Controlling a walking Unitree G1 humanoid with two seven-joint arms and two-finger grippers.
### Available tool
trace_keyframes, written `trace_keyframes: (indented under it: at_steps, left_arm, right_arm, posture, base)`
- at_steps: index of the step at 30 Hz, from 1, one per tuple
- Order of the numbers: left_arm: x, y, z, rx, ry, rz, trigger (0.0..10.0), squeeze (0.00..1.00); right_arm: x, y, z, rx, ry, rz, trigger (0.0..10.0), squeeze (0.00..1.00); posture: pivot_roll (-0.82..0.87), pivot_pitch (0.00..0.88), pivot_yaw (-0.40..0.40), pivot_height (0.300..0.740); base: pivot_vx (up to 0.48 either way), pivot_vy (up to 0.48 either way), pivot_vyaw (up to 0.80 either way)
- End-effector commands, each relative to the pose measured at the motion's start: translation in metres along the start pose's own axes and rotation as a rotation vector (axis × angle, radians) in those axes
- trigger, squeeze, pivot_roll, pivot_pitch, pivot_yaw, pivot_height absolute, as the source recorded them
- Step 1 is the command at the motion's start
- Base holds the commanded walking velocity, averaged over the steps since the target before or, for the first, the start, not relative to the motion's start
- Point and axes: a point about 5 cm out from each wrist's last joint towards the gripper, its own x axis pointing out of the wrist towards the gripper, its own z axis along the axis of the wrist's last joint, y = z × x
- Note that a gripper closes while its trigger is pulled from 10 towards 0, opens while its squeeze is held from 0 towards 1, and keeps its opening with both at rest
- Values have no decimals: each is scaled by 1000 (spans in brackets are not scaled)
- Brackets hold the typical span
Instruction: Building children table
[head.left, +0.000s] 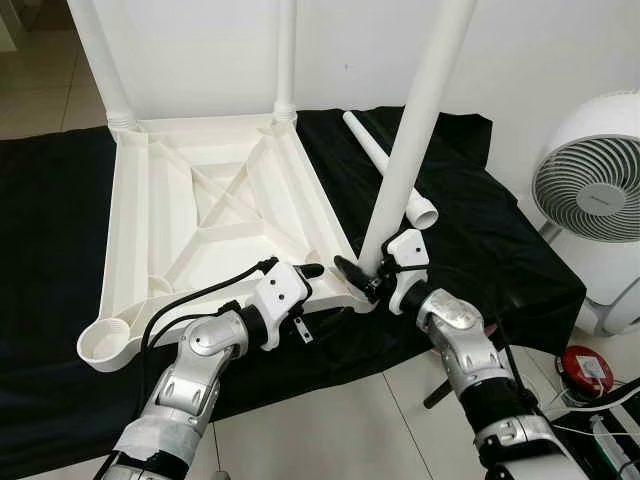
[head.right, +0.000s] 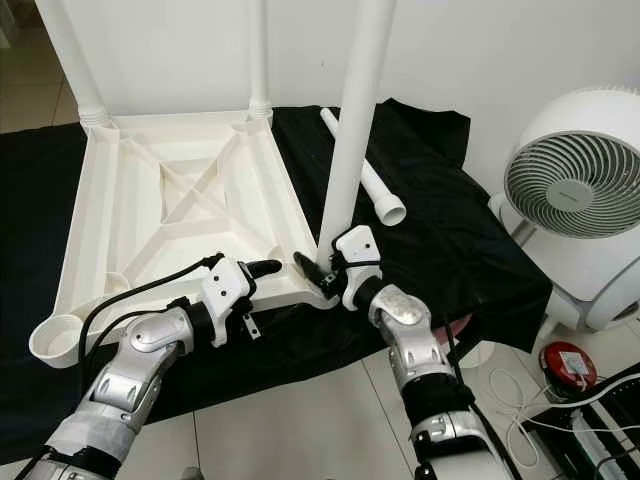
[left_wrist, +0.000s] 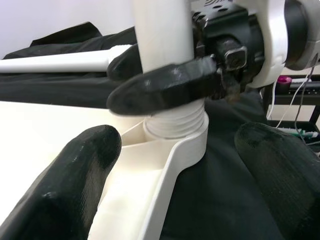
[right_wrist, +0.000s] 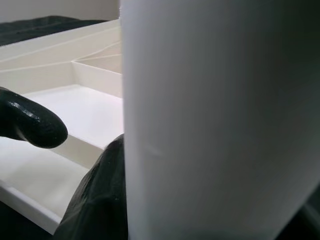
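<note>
Right gripper (head.left: 362, 272) clamps the leg (head.left: 415, 125) at the tabletop's (head.left: 170, 215) five-o'clock corner socket; left gripper (head.left: 312, 271), fingers spread, hovers just beside at nine o'clock.

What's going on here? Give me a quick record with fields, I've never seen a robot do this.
Tabletop: white, upside down on black cloth
Legs fitted: two at far corners
Leg in work: tilted, threaded end in near right socket
Right gripper: shut on that leg's base
Left gripper: open, beside the same corner
Spare leg: lying on cloth
Empty socket: near left corner
Nearby: fan
</note>
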Motion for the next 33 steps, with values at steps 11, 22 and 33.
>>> trace_keyframes:
  at_steps: [11,22,33]
  left_arm:
    - [0,3,-1,-42,33,160,10000,0]
    - [-8,17,-6,-103,71,249,10000,0]
    - [-6,19,-3,-95,79,241,10000,0]
  right_arm:
    - [-2,-4,-12,-11,49,-52,10000,0]
    - [1,19,-17,117,72,-534,10000,0]
    - [5,31,-10,179,10,-532,10000,1000]
  posture:
    - [1,0,-77,740]
    - [-8,0,-54,740]
    - [-17,0,-49,740]
  base:
    - [0,0,0]
    - [0,0,0]
    - [0,0,0]
